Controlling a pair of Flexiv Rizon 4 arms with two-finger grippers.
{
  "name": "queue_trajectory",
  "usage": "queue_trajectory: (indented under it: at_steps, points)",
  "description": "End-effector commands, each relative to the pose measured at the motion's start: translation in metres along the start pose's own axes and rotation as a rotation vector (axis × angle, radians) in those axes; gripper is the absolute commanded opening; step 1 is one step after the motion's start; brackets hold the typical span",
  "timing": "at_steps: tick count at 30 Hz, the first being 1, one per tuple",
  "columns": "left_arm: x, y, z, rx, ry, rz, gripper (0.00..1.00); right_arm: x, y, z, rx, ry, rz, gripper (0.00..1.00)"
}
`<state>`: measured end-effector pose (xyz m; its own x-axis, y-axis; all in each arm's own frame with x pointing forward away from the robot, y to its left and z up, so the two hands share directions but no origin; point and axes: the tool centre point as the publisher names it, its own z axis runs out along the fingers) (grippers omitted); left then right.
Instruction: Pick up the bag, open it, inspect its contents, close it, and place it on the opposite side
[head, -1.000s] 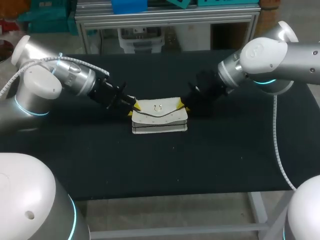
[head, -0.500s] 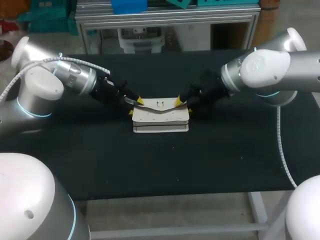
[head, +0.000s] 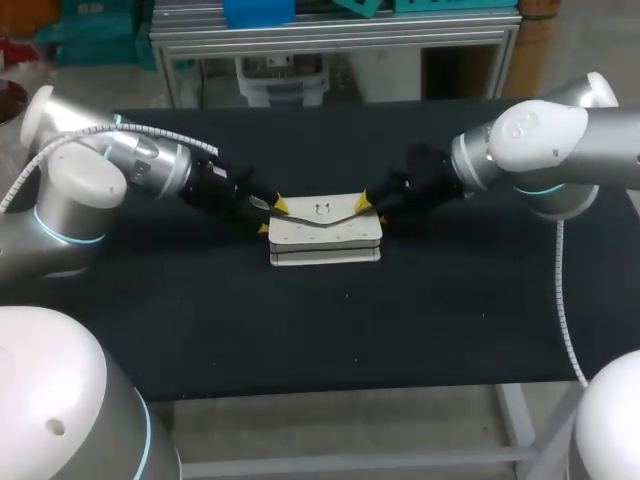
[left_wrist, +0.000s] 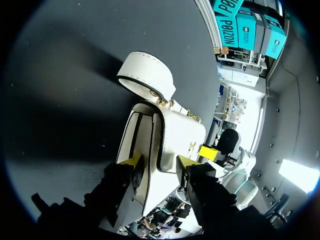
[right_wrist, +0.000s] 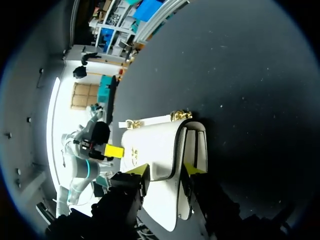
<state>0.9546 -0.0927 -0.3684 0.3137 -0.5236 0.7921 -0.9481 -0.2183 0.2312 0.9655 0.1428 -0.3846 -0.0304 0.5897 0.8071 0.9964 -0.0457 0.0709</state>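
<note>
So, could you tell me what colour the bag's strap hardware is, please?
The hardware is gold, on a white bag; the left wrist view shows it best.

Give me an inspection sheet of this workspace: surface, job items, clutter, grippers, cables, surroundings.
Surface: black table.
Job's things: white bag, flap down, gold clasp showing, strap looped beyond the bag.
Clutter: nothing seen.
Grippers: left gripper shut on the bag's left end; right gripper shut on its right end.
Cables: white ribbed cable arches over the left arm; a second cable hangs from the right arm past the table's edge.
Surroundings: nothing seen reaching over the table.
</note>
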Motion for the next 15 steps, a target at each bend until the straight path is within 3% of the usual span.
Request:
queue_trajectory:
  at_steps: [1, 2, 3, 9, 10, 11, 12, 13, 15]
  points:
    - [-0.002, -0.004, 0.010, -0.008, 0.021, -0.008, 0.14, -0.005, 0.010, 0.004, 0.032, 0.050, -0.004, 0.28]
    - [-0.002, -0.003, 0.011, -0.005, 0.029, 0.000, 0.00, -0.005, 0.011, 0.004, 0.030, 0.053, -0.006, 0.20]
    - [-0.002, -0.001, 0.009, -0.005, 0.037, 0.008, 0.00, -0.004, 0.012, 0.004, 0.035, 0.056, -0.015, 0.00]
    - [-0.006, 0.016, 0.006, 0.011, 0.046, 0.051, 0.00, 0.001, 0.014, 0.004, 0.054, 0.054, -0.039, 0.00]
    - [-0.006, 0.017, 0.006, 0.015, 0.045, 0.051, 0.00, 0.001, 0.013, 0.004, 0.055, 0.053, -0.039, 0.09]
    - [-0.006, 0.017, 0.006, 0.022, 0.044, 0.052, 0.00, 0.001, 0.013, 0.004, 0.055, 0.052, -0.038, 0.39]
    - [-0.006, 0.018, 0.005, 0.032, 0.043, 0.057, 0.44, 0.001, 0.012, 0.003, 0.057, 0.040, -0.040, 0.94]
    - [-0.007, 0.019, 0.004, 0.038, 0.047, 0.057, 0.55, 0.001, 0.011, 0.002, 0.056, 0.036, -0.041, 1.00]
    - [-0.006, 0.018, 0.001, 0.045, 0.052, 0.060, 0.77, 0.001, 0.011, 0.000, 0.054, 0.033, -0.042, 1.00]
